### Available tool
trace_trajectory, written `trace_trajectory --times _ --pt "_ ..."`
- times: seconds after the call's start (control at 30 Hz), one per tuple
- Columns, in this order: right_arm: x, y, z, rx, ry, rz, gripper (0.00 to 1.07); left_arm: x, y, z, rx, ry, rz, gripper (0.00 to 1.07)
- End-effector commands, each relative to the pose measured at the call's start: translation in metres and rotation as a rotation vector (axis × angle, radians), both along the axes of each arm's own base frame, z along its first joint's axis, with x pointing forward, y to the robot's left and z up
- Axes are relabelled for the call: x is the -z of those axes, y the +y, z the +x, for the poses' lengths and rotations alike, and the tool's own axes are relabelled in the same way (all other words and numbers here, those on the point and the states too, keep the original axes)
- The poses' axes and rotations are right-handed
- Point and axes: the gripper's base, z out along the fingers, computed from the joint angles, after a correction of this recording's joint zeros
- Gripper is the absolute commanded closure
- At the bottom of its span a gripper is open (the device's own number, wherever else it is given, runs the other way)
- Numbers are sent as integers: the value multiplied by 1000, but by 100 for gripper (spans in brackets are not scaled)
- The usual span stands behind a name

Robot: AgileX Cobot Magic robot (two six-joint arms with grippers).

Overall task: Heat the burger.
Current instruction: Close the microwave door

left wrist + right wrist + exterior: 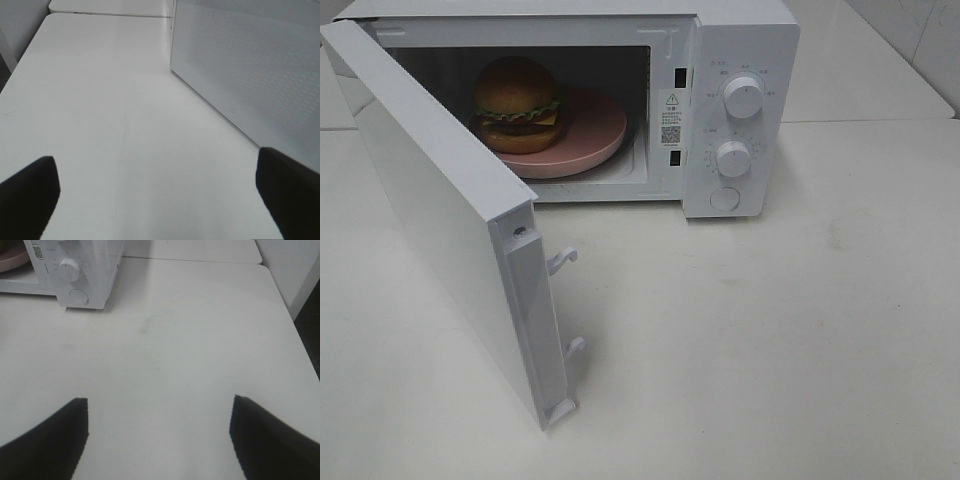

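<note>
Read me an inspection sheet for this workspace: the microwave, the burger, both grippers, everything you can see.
Surface: white table, faint marks.
Job's things: burger on pink plate inside the microwave; door stands wide open; two knobs and a round button on the panel.
Clutter: nothing seen.
Grippers: left gripper open, empty, over the table beside the door; right gripper open, empty, over the table.
Cables: nothing seen.
Surroundings: second white tabletop adjoining behind.
</note>
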Motion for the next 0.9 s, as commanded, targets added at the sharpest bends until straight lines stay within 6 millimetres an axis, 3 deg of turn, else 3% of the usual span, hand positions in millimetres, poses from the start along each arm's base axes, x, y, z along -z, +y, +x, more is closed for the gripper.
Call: trace_trajectory --times 0.03,0.9 --pt "1 0 -4 5 -31 3 31 -1 -1 -1 4 -25 -2 7" --pt "1 0 -4 5 -31 3 32 -4 -1 5 13 1 -18 7"
